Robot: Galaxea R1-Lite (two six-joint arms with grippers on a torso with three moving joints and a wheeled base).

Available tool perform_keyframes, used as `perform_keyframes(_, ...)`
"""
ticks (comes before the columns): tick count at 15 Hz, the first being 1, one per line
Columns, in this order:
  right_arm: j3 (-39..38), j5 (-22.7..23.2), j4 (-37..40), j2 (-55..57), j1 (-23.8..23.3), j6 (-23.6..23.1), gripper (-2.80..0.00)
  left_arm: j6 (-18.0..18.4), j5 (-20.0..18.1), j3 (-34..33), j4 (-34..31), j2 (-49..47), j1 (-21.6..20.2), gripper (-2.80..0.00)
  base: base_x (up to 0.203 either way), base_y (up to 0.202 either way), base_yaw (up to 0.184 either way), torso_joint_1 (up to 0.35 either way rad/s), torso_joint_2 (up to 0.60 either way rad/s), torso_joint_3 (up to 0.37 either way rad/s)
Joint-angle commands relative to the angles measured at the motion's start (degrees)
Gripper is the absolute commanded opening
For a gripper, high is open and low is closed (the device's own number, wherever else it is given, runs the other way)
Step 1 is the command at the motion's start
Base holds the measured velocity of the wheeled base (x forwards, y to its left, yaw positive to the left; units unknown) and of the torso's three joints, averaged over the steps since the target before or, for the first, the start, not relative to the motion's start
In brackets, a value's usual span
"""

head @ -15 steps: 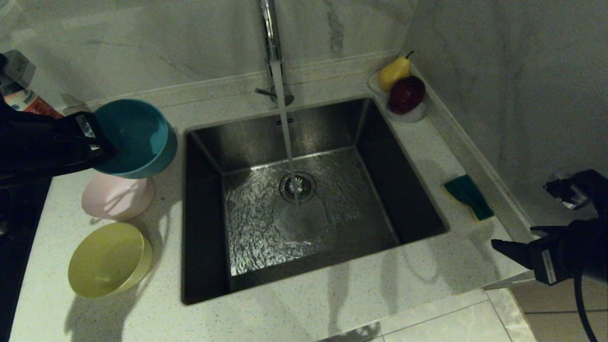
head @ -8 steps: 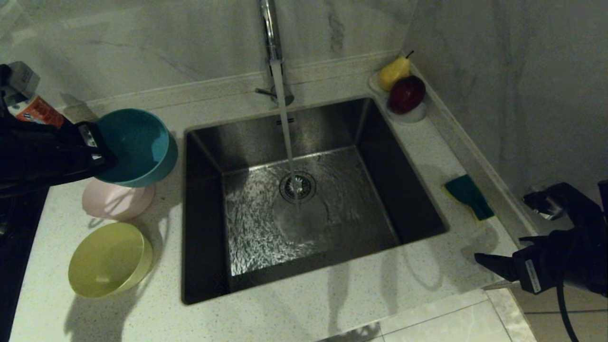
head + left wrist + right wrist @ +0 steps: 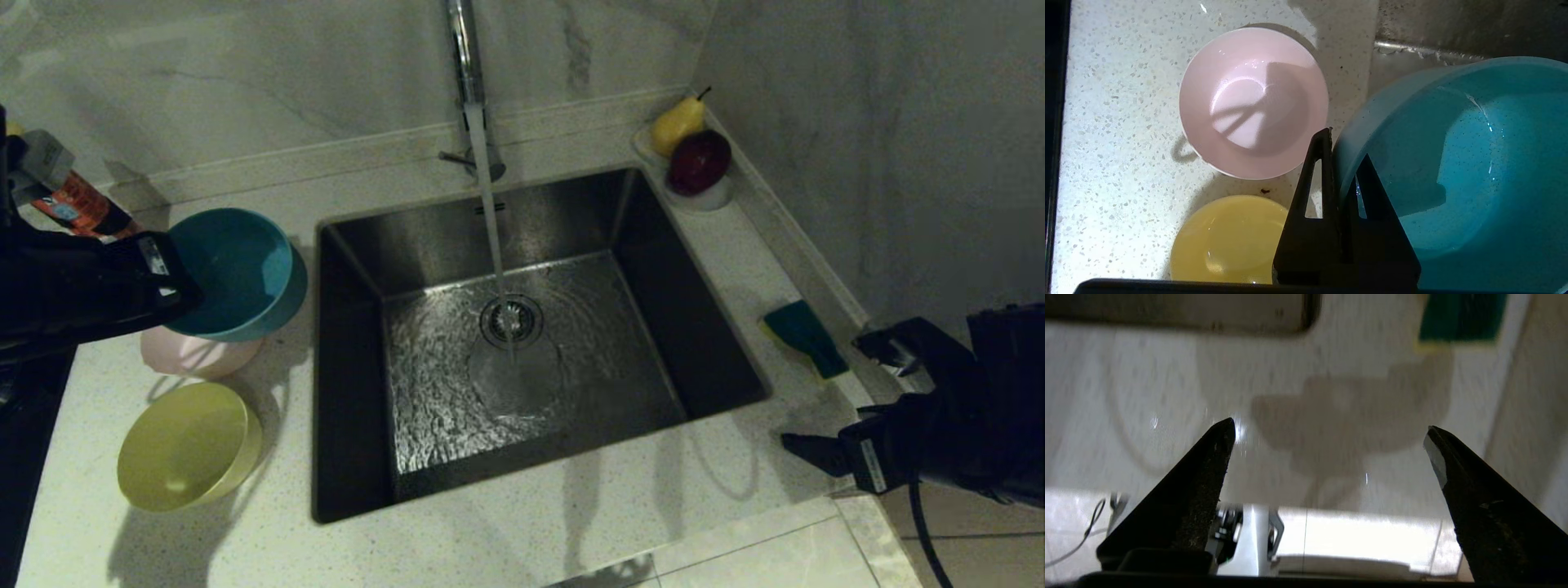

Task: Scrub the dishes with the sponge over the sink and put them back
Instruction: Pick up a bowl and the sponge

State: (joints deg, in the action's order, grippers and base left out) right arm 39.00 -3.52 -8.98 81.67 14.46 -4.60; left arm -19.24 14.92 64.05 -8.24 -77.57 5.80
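Observation:
My left gripper is shut on the rim of the blue bowl, held tilted above the counter left of the sink. In the left wrist view the gripper pinches the blue bowl's wall, one finger inside and one outside. The pink bowl sits just below it, partly covered in the head view, and the yellow bowl stands nearer the front. The green-and-yellow sponge lies on the counter right of the sink. My right gripper hovers open and empty near the counter's right front corner, short of the sponge.
Water runs from the faucet into the drain. A white dish with a pear and a red apple stands at the back right corner. A bottle stands at the back left. The wall runs close behind the sponge.
My left gripper has lowered the blue bowl toward the pink bowl. My right gripper has moved left over the counter corner toward the sponge, and its jaws have spread wider.

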Motion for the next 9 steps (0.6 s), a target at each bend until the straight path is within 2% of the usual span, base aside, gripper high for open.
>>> perform_keyframes(1,-0.1,0.0,-2.8,3.4,0.0,-0.1,0.0,0.0,0.1,-0.1,0.0,0.6,0.0,-2.8,0.0,0.0,0.0,0.0,0.0,0.0)
perform_keyframes(5,0.2,0.0,-5.0,4.0,-0.6,-0.9,0.0,0.2,0.0,0.5,0.0,0.6,0.0,-2.8,0.0,0.0,0.0,0.0,0.0,0.0)
perform_keyframes(9,0.8,1.4,-4.8,3.0,-2.8,-3.9,0.0,0.3,0.0,0.4,-0.1,1.1,0.0,-2.8,0.0,0.0,0.0,0.0,0.0,0.0)
